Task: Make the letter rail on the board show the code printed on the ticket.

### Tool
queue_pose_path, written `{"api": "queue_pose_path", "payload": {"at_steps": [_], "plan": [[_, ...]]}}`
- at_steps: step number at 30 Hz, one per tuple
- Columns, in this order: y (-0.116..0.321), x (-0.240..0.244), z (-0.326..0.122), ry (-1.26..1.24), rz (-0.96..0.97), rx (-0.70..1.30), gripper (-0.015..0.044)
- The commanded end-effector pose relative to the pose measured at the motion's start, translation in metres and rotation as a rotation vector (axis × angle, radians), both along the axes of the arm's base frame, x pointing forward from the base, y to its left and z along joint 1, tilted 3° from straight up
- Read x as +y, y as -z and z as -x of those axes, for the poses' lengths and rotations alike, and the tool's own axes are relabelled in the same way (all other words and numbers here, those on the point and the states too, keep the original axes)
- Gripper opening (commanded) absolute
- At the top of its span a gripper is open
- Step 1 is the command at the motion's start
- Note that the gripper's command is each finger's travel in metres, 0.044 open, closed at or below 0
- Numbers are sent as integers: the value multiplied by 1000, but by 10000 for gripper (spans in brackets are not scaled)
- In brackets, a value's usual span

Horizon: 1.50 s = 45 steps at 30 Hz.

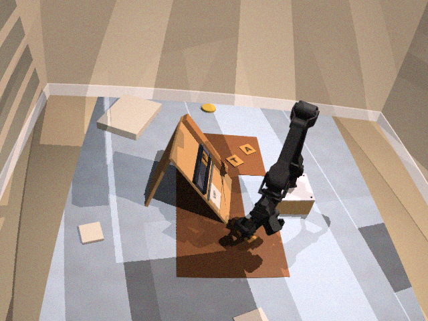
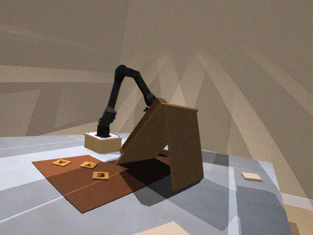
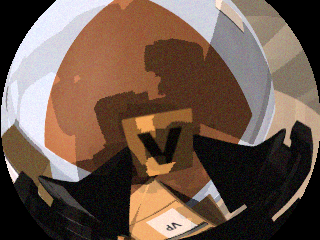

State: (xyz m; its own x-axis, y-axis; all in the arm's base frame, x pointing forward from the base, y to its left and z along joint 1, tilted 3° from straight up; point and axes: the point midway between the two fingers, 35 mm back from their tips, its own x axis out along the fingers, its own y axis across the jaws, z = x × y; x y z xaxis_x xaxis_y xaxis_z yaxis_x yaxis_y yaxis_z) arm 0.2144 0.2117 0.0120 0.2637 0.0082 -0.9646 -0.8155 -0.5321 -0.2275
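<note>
My gripper (image 1: 243, 236) (image 3: 161, 146) is shut on the V tile (image 3: 158, 142), held above the mat off the board's near lower corner. In the exterior view the board hides the fingers. The slanted board (image 1: 186, 146) (image 2: 185, 149) carries a dark rail (image 1: 196, 170) with one tile (image 1: 204, 158) near its far end; its letter is unclear. The ticket (image 1: 215, 195) (image 3: 171, 223) sits below the rail; "VP" is legible on it in the wrist view, the rest unclear. Tiles A (image 1: 247, 149) (image 2: 61, 162), T (image 1: 235, 160) (image 2: 88, 165) and E (image 2: 100, 175) lie on the mat's far part.
The brown mat (image 1: 207, 265) (image 2: 82, 199) runs under the board. The arm's base box (image 1: 295, 207) (image 2: 102, 144) stands beside it. A beige slab (image 1: 129, 116) and a yellow disc (image 1: 208, 108) lie at the back. A small beige block (image 1: 90, 232) (image 2: 251, 176) lies behind the board.
</note>
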Motion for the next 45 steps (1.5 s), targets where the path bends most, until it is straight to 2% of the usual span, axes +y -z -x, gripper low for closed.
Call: {"api": "queue_pose_path", "payload": {"at_steps": [1,23,45], "plan": [[-6,1,-13,131,-38,-44,0],[-36,1,-68,791,-288,-250,0],[-72,-9,-119,1417,-658,-436,0]]}}
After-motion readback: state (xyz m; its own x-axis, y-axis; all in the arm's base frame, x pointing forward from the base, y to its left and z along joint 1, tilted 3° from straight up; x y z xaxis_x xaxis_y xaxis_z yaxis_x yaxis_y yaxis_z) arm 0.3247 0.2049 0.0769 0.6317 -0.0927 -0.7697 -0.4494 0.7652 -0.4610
